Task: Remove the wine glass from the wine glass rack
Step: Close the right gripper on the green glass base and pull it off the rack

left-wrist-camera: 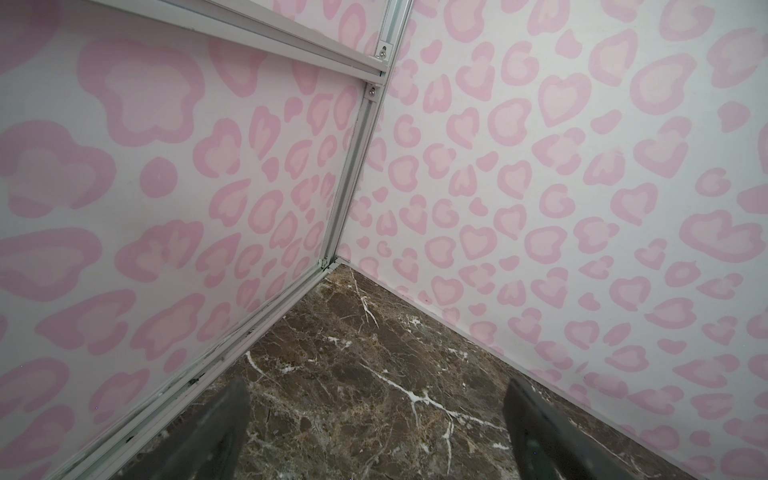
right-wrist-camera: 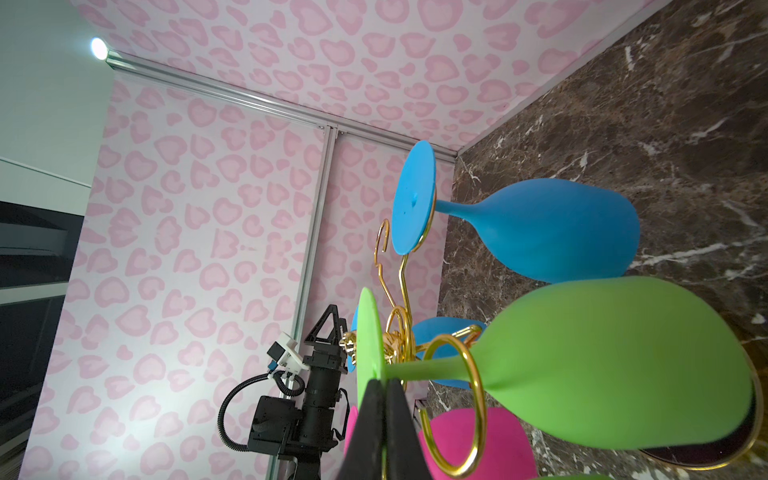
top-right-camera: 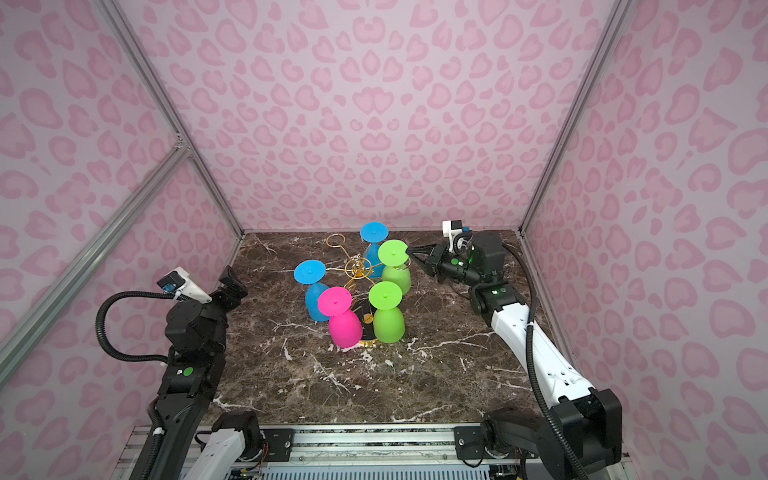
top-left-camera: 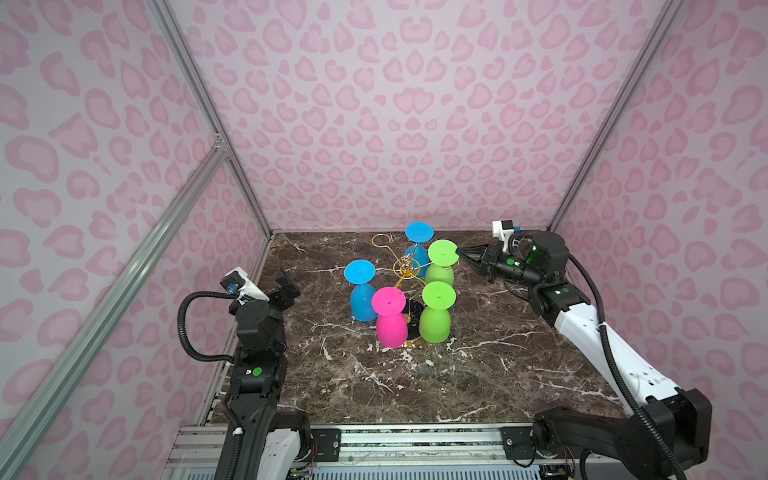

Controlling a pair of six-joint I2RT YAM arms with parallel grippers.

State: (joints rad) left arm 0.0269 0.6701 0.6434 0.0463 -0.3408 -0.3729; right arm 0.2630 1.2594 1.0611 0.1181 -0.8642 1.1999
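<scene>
The wine glass rack is a gold wire stand in the middle of the marble table, with glasses hanging upside down from its loops. The wine glass at my right gripper is the far green one; its stem passes through a gold loop. My right gripper is shut on the rim of that glass's foot. My left gripper stands open and empty by the left wall, far from the rack.
Also on the rack hang two blue glasses, a pink one and a nearer green one. One loop at the back left holds nothing. The back wall lies well behind the rack.
</scene>
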